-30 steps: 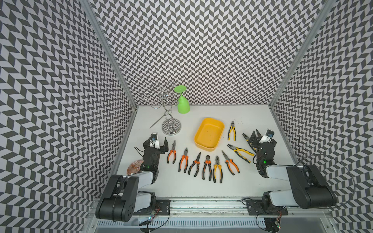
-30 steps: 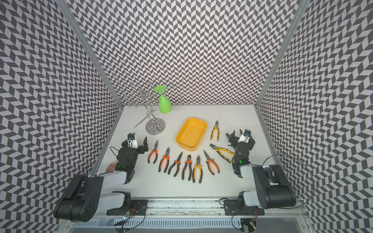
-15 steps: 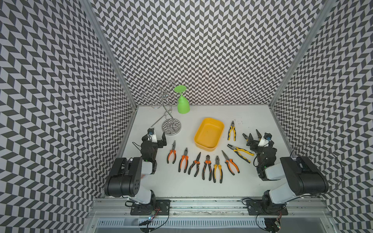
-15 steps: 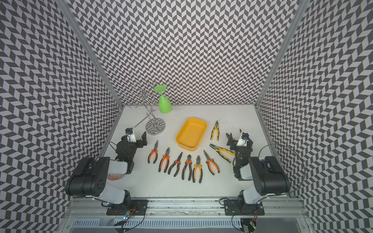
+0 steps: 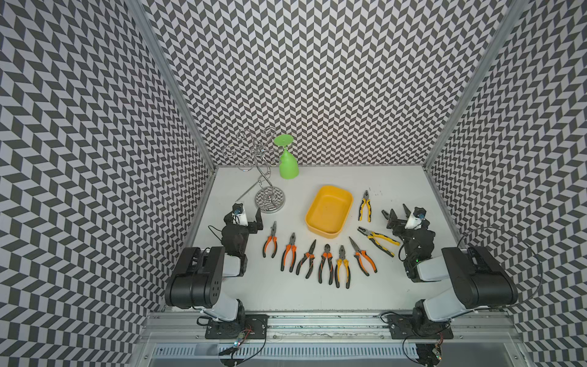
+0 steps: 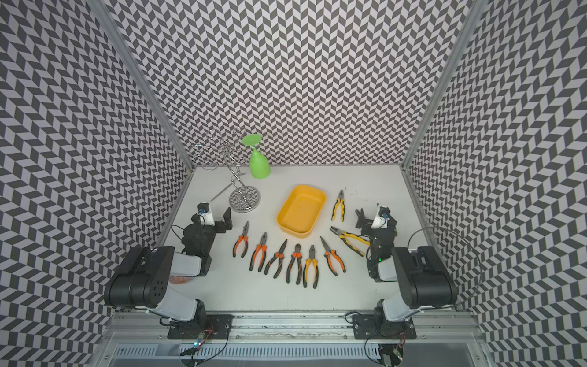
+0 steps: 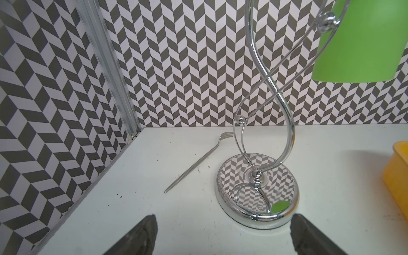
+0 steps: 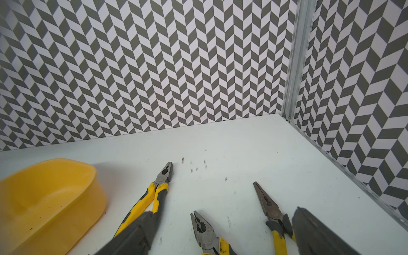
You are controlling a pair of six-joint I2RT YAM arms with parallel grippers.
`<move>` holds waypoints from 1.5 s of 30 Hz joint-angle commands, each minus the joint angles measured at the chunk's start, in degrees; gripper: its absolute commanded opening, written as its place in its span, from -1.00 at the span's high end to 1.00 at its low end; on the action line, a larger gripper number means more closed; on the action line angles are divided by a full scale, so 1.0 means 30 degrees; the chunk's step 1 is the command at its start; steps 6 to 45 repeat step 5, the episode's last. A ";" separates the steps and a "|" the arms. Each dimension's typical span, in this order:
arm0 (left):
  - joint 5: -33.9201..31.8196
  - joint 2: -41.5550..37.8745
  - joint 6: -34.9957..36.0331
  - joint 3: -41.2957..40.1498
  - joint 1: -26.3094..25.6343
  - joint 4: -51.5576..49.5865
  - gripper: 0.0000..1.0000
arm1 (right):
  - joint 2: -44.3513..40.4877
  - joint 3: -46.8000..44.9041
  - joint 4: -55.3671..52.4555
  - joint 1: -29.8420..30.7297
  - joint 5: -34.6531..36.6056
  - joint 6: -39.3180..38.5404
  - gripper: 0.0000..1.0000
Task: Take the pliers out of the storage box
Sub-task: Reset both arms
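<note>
The storage box (image 5: 340, 193) (image 6: 313, 197) is a shallow yellow tub in mid-table, and it holds nothing. Several pliers lie on the white table around it. A fan of orange-handled ones (image 5: 289, 254) (image 6: 259, 255) lies in front. Yellow-handled ones (image 5: 379, 240) (image 8: 143, 203) lie to its right. My left gripper (image 5: 244, 219) (image 7: 223, 229) is open over bare table by the chrome stand. My right gripper (image 5: 397, 214) (image 8: 225, 217) is open and low. A yellow-handled plier head (image 8: 204, 229) lies on the table between its fingers, not gripped.
A chrome glass stand (image 5: 270, 198) (image 7: 256, 194) with a hanging green glass (image 5: 288, 165) stands at the back left. A fork (image 7: 198, 161) lies beside it. A round orange-patterned dish (image 6: 179, 279) peeks from under the left arm. Patterned walls close three sides.
Both arms have moved, their elbows sinking forward, away from the front rail. The grippers stayed open in nearly the same spots. Nothing on the table has moved.
</note>
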 commanded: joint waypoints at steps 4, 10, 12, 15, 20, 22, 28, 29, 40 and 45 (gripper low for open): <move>0.0033 0.0039 0.0025 -0.0158 -0.0142 0.0523 -0.96 | -0.0184 0.0193 0.0791 -0.0052 -0.0157 -0.0164 -0.99; 0.0042 0.0028 0.0029 -0.0173 -0.0142 0.0540 -0.96 | -0.0184 0.0193 0.0790 -0.0046 -0.0147 -0.0153 -0.98; 0.0042 0.0028 0.0029 -0.0173 -0.0142 0.0540 -0.96 | -0.0184 0.0193 0.0790 -0.0046 -0.0147 -0.0153 -0.98; 0.0042 0.0028 0.0029 -0.0173 -0.0142 0.0540 -0.96 | -0.0184 0.0193 0.0790 -0.0046 -0.0147 -0.0153 -0.98; 0.0042 0.0028 0.0029 -0.0173 -0.0142 0.0540 -0.96 | -0.0184 0.0193 0.0790 -0.0046 -0.0147 -0.0153 -0.98; 0.0042 0.0028 0.0029 -0.0173 -0.0142 0.0540 -0.96 | -0.0184 0.0193 0.0790 -0.0046 -0.0147 -0.0153 -0.98; 0.0042 0.0028 0.0029 -0.0173 -0.0142 0.0540 -0.96 | -0.0184 0.0193 0.0790 -0.0046 -0.0147 -0.0153 -0.98; 0.0042 0.0028 0.0029 -0.0173 -0.0142 0.0540 -0.96 | -0.0184 0.0193 0.0790 -0.0046 -0.0147 -0.0153 -0.98; 0.0042 0.0028 0.0029 -0.0173 -0.0142 0.0540 -0.96 | -0.0184 0.0193 0.0790 -0.0046 -0.0147 -0.0153 -0.98; 0.0042 0.0028 0.0029 -0.0173 -0.0142 0.0540 -0.96 | -0.0184 0.0193 0.0790 -0.0046 -0.0147 -0.0153 -0.98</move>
